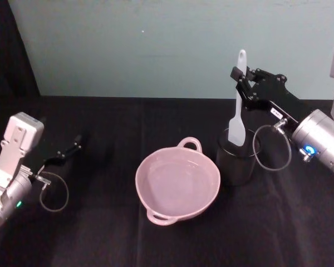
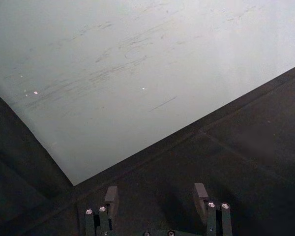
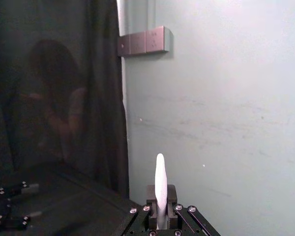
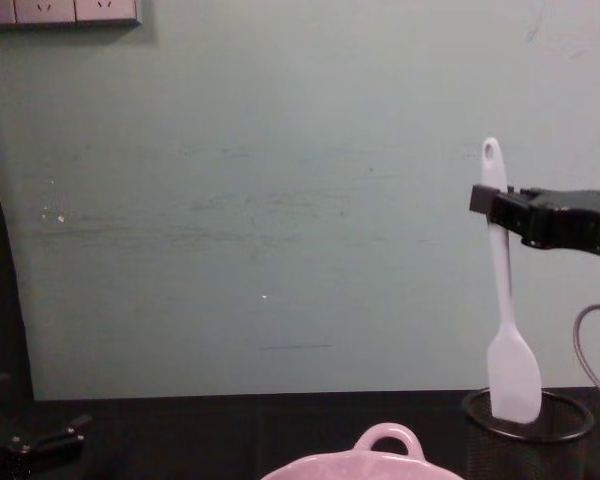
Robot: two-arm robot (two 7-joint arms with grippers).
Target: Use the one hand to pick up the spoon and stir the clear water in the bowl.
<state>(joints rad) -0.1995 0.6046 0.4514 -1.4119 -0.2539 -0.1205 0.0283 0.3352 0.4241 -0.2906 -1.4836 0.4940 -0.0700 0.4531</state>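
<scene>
Spoon upright in right hand, blade within cup.

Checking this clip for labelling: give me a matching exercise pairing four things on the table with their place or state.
Things:
1. spoon
2. bowl
3. mesh cup
4. left tool

States:
A. low at the table's left, holding nothing
B. pale pink, mid-table, loop handles on its rim
C. upright, handle clamped in the right tool
D. black, right of the bowl, below the white blade

Pairs: 1-C, 2-B, 3-D, 4-A
</scene>
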